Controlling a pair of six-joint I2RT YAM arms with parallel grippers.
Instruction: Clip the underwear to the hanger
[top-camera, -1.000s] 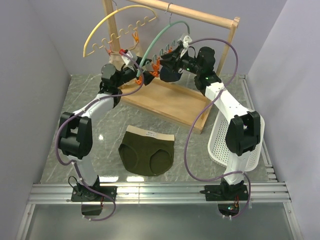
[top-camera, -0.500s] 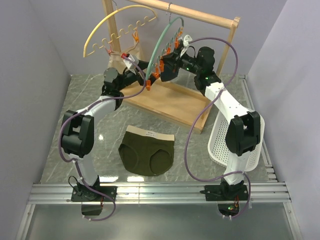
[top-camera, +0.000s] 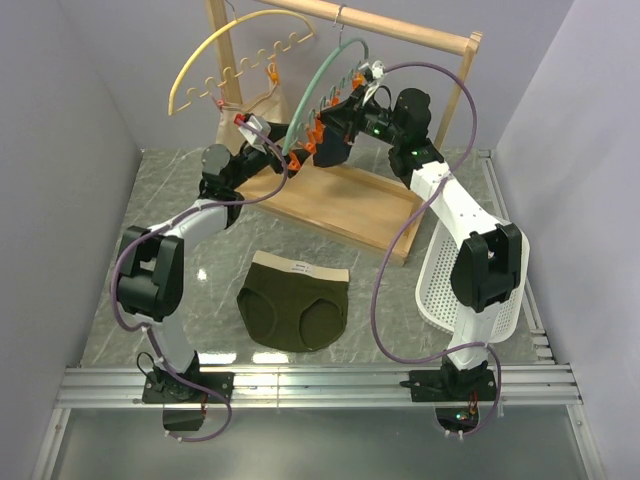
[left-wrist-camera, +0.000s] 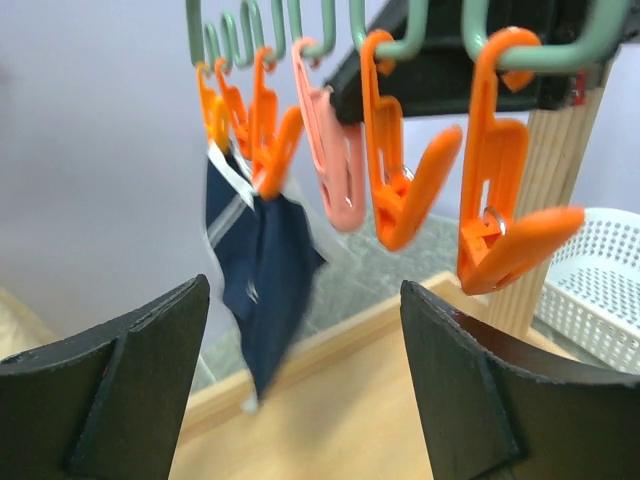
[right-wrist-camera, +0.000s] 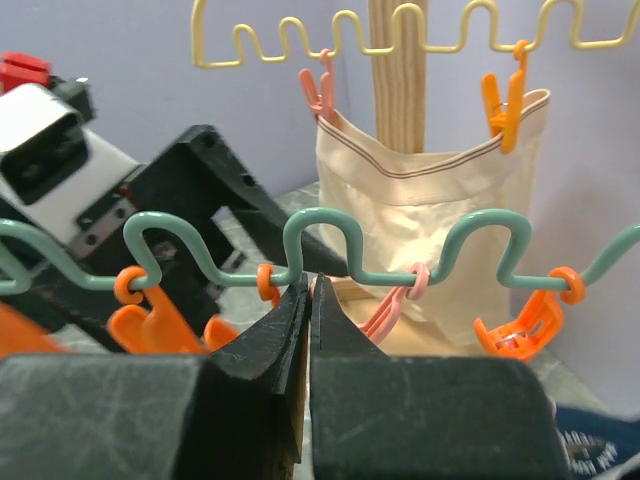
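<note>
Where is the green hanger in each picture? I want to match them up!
Top external: the green hanger is a tall arc in the upper middle.
Left wrist: the green hanger runs wavy along the top edge.
Right wrist: the green hanger crosses the middle, pinched by the right claw.
Shared landmark: the orange clips dangling from it.

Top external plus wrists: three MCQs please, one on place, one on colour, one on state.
1. The underwear lies:
A) hung from clips
B) flat on the table
C) in a basket

2. The hanger at the right claw is:
A) yellow
B) white
C) teal-green

3. The left claw is:
A) open
B) shut on a clip
C) shut on fabric

B: the top view shows it spread out, unclipped.
C: the right wrist view shows it pinching teal wire.
A: the left wrist view shows a wide gap.
</note>
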